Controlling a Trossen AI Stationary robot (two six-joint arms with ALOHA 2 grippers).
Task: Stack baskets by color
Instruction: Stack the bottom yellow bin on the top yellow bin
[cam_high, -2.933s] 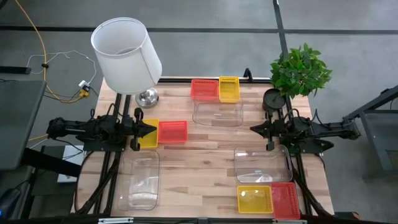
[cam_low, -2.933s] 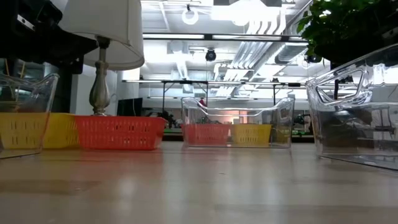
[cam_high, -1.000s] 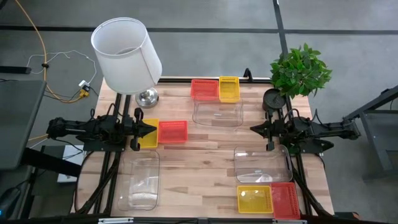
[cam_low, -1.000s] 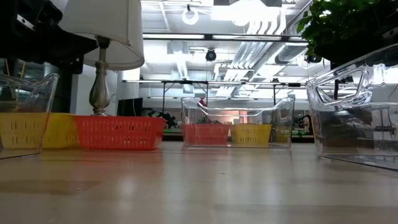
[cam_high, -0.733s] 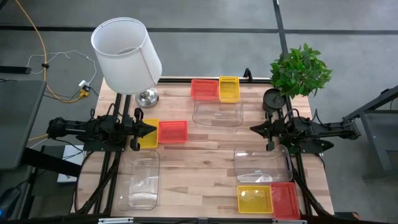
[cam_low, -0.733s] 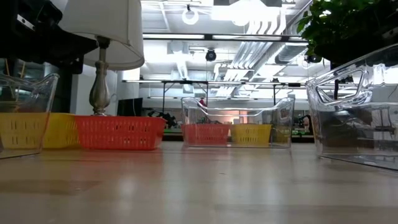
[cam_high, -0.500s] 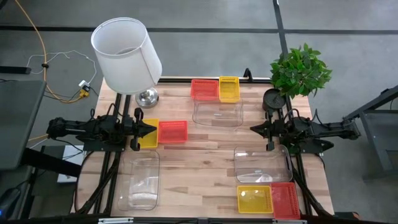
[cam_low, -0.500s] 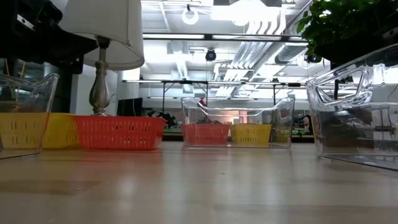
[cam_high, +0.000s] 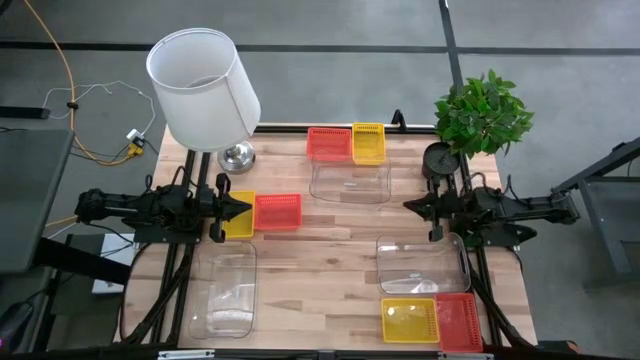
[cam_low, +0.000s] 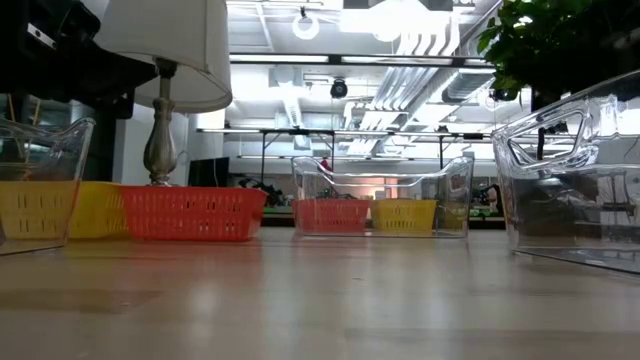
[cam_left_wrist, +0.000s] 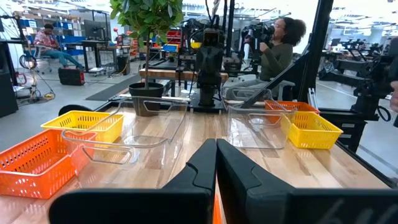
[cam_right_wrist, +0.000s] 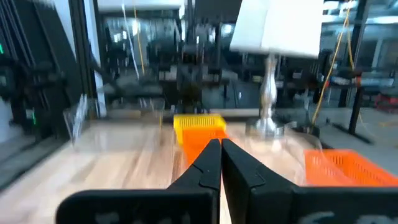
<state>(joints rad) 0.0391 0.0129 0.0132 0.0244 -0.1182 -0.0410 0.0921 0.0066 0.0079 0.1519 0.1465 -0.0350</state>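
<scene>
We found both arms parked at the table's sides, with nothing stacked yet. The left gripper sat at nine o'clock on the table, its two fingers pressed together and holding nothing; the right gripper sat at three o'clock, likewise pinched shut and empty.

The six mesh baskets lay in three red-and-yellow pairs. At twelve o'clock a red basket touched a yellow basket. At about five o'clock, near the front edge, a second yellow basket lay beside a second red one. The pair that mattered most lay at nine o'clock: a yellow basket, partly hidden under the left gripper, and a red-orange basket just beyond its fingertips.

Three clear tubs shared the table: one just below the twelve o'clock pair, one under the right arm, one at seven o'clock.

We judged that the coming move turned on this: the red-orange basket lay straight ahead of the left gripper, toward three o'clock from it, with its long axis running nine to three, in line with the fingers. The left arm was plainly the nearer (the right gripper stood well apart, across the table). To take a rim, those closed fingers would first have to spread.
</scene>
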